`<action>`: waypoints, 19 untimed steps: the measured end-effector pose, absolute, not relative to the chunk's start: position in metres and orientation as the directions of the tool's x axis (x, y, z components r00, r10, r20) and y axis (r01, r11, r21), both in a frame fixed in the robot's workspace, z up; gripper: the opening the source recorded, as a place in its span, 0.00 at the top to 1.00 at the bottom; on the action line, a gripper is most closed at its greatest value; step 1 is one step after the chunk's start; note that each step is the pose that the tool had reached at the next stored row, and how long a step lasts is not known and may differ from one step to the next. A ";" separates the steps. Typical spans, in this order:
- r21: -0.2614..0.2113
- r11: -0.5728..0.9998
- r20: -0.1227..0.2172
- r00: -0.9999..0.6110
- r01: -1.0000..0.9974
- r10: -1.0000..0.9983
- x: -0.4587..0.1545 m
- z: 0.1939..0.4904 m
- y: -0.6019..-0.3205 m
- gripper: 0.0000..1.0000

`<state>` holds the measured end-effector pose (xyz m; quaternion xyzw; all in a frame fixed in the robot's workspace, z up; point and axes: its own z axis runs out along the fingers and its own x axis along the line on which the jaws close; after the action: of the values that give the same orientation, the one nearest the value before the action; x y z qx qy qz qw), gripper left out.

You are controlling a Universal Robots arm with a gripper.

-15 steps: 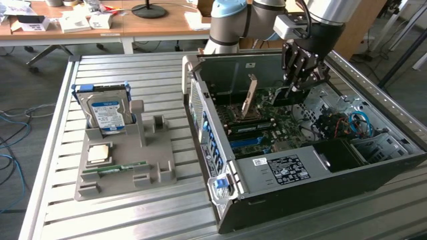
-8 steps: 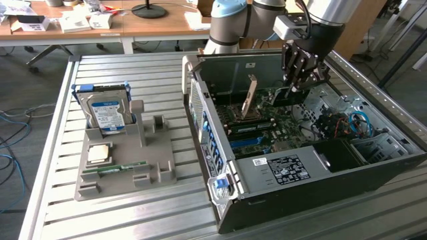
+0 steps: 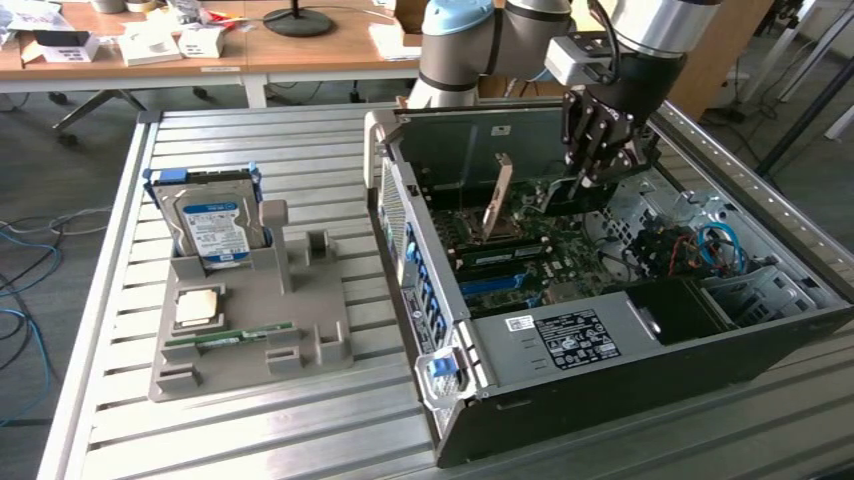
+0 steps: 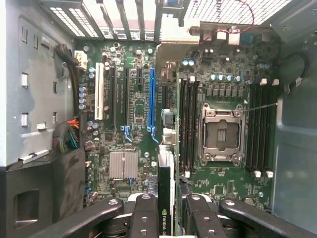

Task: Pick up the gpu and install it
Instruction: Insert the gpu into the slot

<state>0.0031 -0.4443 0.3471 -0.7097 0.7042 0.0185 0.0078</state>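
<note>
In the exterior view my gripper reaches down into the open computer case, shut on the gpu, which shows there as a dark block under the fingers. The wrist view looks along the gpu edge-on: a thin black card with a green logo, clamped between my two black fingers, with its silver bracket end farthest from the camera. My gripper holds it well above the motherboard, close beside the long blue slot.
A grey holder on the exterior view's left carries a hard drive, a processor chip and a memory stick. Inside the case lie an empty processor socket, memory slots, a small heatsink and cable bundles.
</note>
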 end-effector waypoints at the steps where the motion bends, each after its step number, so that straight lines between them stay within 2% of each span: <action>1: 0.015 -0.008 -0.037 0.008 -1.000 -0.999 0.003 0.346 -0.444 0.73; 19: 0.015 -0.008 -0.037 0.008 -1.000 -0.999 0.003 0.336 -0.444 0.73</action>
<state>0.0031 -0.4443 0.3357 -0.7098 0.7042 0.0185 0.0078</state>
